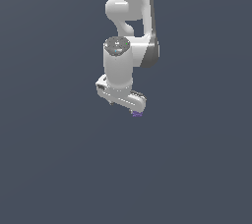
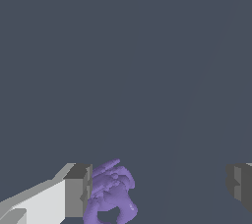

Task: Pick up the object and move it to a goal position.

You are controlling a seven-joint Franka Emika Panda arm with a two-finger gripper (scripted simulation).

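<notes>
The object (image 2: 110, 196) is a small purple lumpy piece with jagged lobes. In the wrist view it lies between the fingers of my gripper (image 2: 158, 188), right against one grey fingertip (image 2: 78, 191) and far from the other fingertip (image 2: 238, 184). The jaws stand wide apart, so the gripper is open and holds nothing. In the exterior view the white arm reaches straight down, and only a sliver of the object (image 1: 137, 114) peeks out under the hand (image 1: 121, 96) on the exterior view's right. No goal marker shows in either view.
A plain dark grey-blue floor (image 1: 59, 169) fills both views. The arm's white links (image 1: 129, 2) rise toward the top of the exterior view. Nothing else shows.
</notes>
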